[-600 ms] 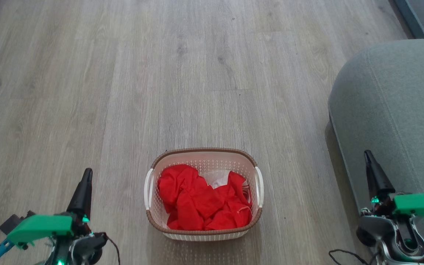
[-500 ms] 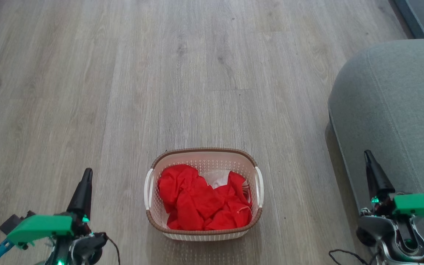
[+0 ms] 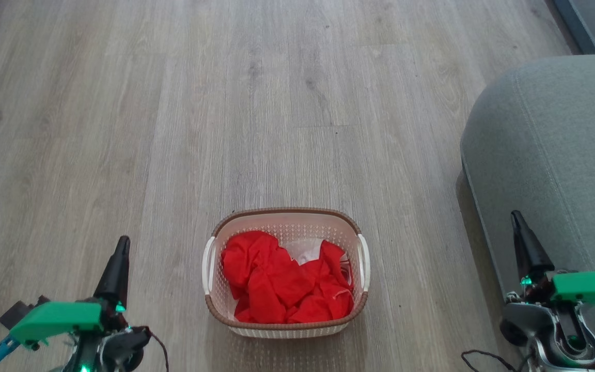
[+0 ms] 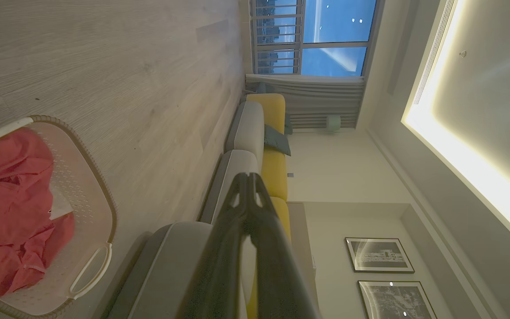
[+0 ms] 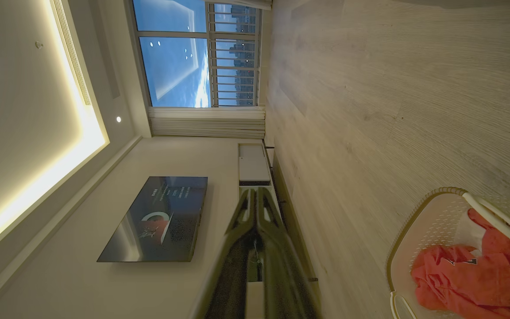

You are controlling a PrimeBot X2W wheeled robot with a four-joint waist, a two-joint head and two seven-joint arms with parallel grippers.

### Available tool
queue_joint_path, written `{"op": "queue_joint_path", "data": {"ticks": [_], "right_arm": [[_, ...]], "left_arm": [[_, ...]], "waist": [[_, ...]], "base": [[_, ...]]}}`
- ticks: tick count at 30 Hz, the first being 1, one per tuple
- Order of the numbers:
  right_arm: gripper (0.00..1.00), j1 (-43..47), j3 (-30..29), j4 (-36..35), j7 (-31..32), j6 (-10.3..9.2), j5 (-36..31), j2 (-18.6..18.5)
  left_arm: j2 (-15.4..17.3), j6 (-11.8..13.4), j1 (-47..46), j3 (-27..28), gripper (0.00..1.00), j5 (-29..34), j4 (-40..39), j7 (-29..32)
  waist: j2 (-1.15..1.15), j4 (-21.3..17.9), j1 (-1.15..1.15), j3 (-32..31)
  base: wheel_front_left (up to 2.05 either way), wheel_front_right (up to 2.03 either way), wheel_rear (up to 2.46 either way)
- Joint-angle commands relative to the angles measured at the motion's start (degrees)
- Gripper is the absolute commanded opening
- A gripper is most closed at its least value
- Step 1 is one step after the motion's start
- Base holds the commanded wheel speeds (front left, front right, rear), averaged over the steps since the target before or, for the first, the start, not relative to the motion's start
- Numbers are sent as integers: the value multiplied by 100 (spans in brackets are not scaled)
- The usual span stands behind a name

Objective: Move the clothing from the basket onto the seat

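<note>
As seen from the head camera, looking down on a pale grey wood-plank floor (image 3: pixel 225 103). Low in the middle of that view, the basket (image 3: pixel 286 211): oval, cream-white, perforated, with a brown woven-look rim and a white handle on each side, standing upright on the boards. Inside it, the clothing (image 3: pixel 277 284): crumpled bright red fabric heaped close to the rim, all within the walls. Tucked among the red toward the far side, a small pale cloth (image 3: pixel 305 253), partly covered. To the robot's right, well apart from the basket, the seat (image 3: pixel 550 155): grey-green upholstery with a rounded corner and stitched seams.

At lower left, the left gripper (image 3: pixel 123 242), dark fingers pressed together into a single point, closed on nothing, above bare floor to the left of the basket. At lower right, the right gripper (image 3: pixel 515 216), likewise closed and holding nothing, its tip seen against the seat's side; contact or gap not discernible.

From the left wrist, turned sideways: fingers meeting at the tips, the basket with its red load at the edge, the seat beside the fingers, then a grey and yellow sofa (image 4: pixel 275 164), a window (image 4: pixel 334 35) and two framed pictures (image 4: pixel 379 254). From the right wrist, also sideways: fingers closed tip to tip, a wall-mounted television (image 5: pixel 157 217), and the basket low in the corner.
</note>
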Motion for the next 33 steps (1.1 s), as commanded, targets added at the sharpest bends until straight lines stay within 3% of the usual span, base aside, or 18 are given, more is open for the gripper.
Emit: {"op": "queue_joint_path", "data": {"ticks": [1, 33], "right_arm": [[0, -116, 101, -225, 23, 0, 35, -21], [0, -116, 101, -225, 23, 0, 35, -21]], "left_arm": [[87, -53, -282, 142, 0, -40, -202, 41], [87, -53, -282, 142, 0, -40, -202, 41]], "waist": [[0, 0, 0, 0], [0, 0, 0, 0]], "base": [[0, 0, 0], [0, 0, 0]]}}
